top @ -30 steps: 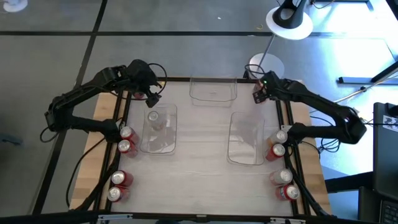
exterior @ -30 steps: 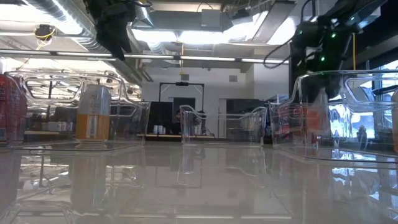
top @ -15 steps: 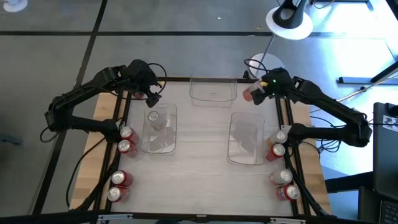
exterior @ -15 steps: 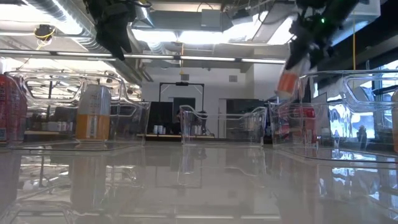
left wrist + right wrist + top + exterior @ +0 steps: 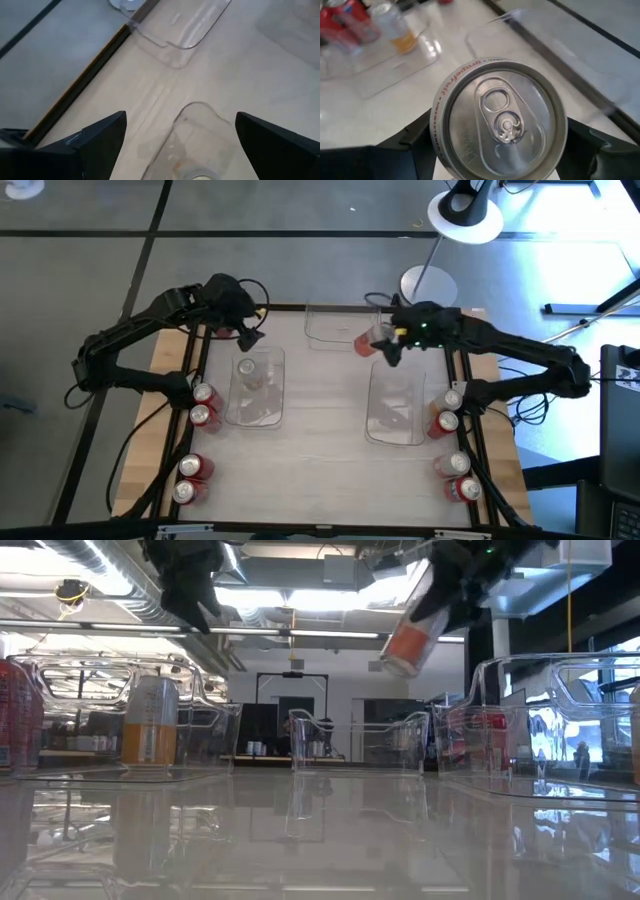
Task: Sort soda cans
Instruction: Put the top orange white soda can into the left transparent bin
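My right gripper [image 5: 384, 343] is shut on a white grapefruit can [image 5: 365, 343] with a red-orange band and a silver top [image 5: 500, 115], high over the table between the far clear bin [image 5: 343, 326] and the right clear bin [image 5: 395, 405]. In the low view the can [image 5: 408, 640] hangs tilted in the air. My left gripper [image 5: 246, 336] hovers open above the far end of the left clear bin [image 5: 256, 387], where a pale, orange-banded can [image 5: 150, 720] stands upright. Several red cans stand along the left edge [image 5: 203, 405] and the right edge [image 5: 447, 420]. My right gripper holds the white grapefruit can pinched between its two fingers [image 5: 417, 145], one on each side of the body just below the top rim [image 5: 437, 132]. The fingers run along the can, and its top faces the wrist. The can is lifted clear and tilted, bottom end [image 5: 398, 662] lowest.
Three clear bins stand on the pale tabletop: left, right and far middle. Dark rails [image 5: 462, 380] run along both sides, with rows of cans beside them. A white lamp base [image 5: 428, 283] stands beyond the far right corner. Bare table shows between the bins [image 5: 325, 410].
My right gripper has carried the white grapefruit can from the far right corner toward the table's middle, rising as it went. The can has tipped further over and now sits higher and farther left.
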